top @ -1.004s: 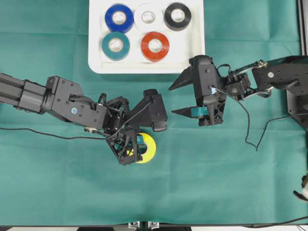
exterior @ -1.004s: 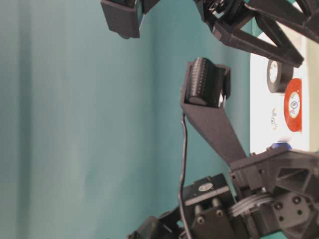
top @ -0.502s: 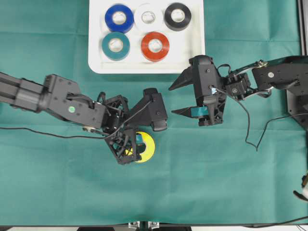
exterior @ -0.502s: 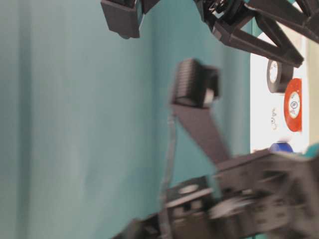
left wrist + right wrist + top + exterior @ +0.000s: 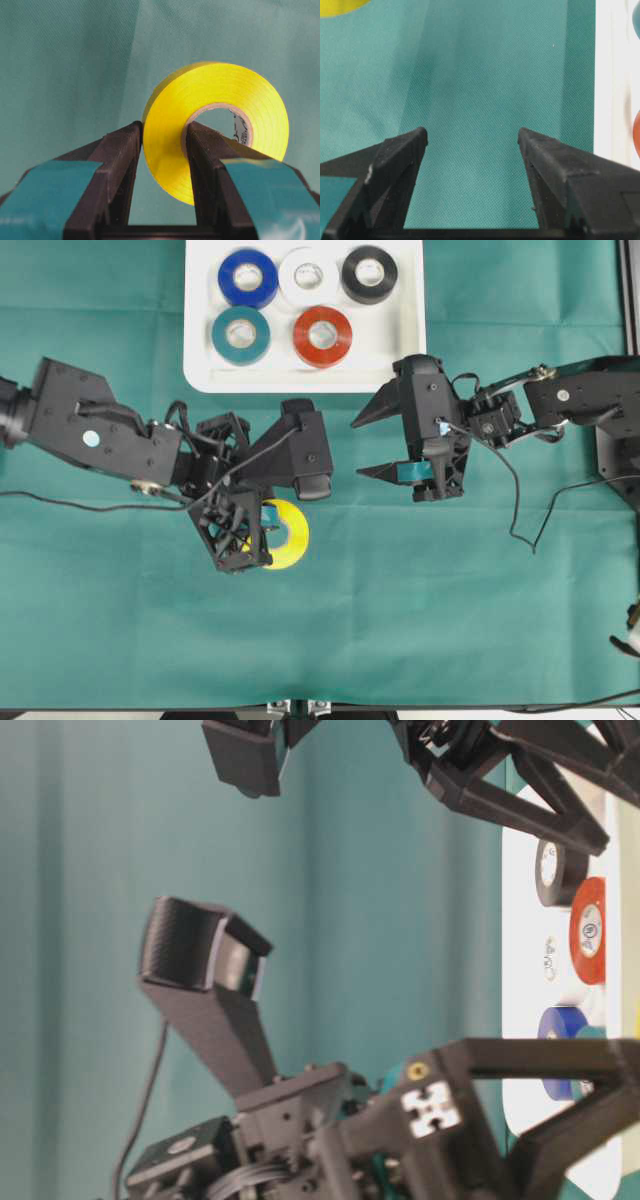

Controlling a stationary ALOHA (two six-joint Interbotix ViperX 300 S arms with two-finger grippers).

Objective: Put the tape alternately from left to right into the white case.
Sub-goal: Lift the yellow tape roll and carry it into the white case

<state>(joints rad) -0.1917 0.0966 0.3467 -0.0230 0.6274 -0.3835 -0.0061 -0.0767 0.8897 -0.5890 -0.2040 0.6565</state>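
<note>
The left gripper (image 5: pixel 162 150) is clamped on the wall of the yellow tape roll (image 5: pixel 220 125), one finger (image 5: pixel 120 165) outside the ring and the other inside the pale core; the roll shows its flat face in the left wrist view; in the overhead view it lies below the white case (image 5: pixel 400 335), well apart from it, over the green cloth (image 5: pixel 450 620); the right gripper (image 5: pixel 372 445) hangs just below the case's lower right corner with its jaws spread wide and nothing between them; the case holds the blue roll (image 5: pixel 247 277), white roll (image 5: pixel 308 275) and black roll (image 5: pixel 369 273) in its far row, and the teal roll (image 5: pixel 240 334) and red roll (image 5: pixel 322 336) in its near row.
</note>
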